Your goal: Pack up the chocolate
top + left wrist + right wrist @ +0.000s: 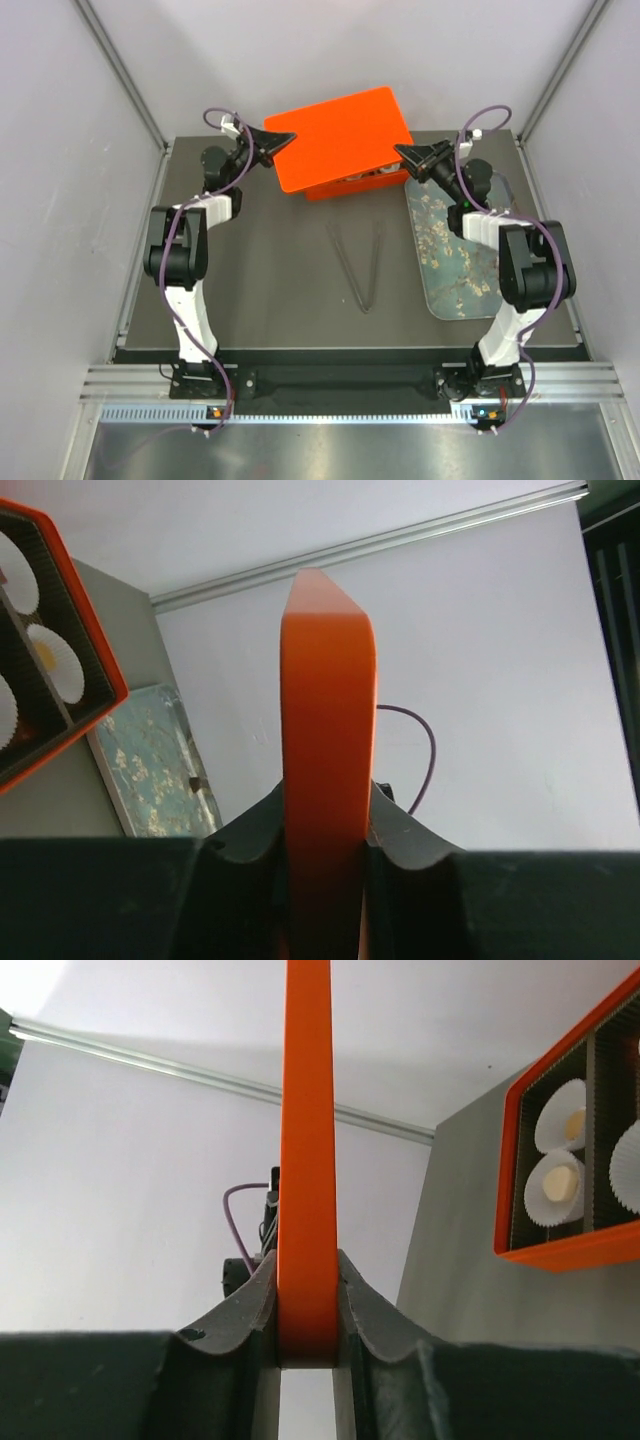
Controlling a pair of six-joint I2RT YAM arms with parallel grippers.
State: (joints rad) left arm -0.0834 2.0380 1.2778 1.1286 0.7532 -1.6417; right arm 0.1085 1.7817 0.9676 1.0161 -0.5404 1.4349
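Top external view showed you holding the orange lid [345,135] over the orange box [350,186], which showed only along its near side. The left gripper [278,142] was clamped on the lid's left edge and the right gripper [405,152] on its right edge. I judged the step to be closing the box. To do it well you needed to level the lid, square its corners with the rim below, and lower both arms at one pace so neither pinch twisted it. Letting go of one side early risked a skewed seat. In the box's dark compartments sat white fluted paper cups [555,1188]. The chocolate [573,1126] showed in them as small pale tan lumps.
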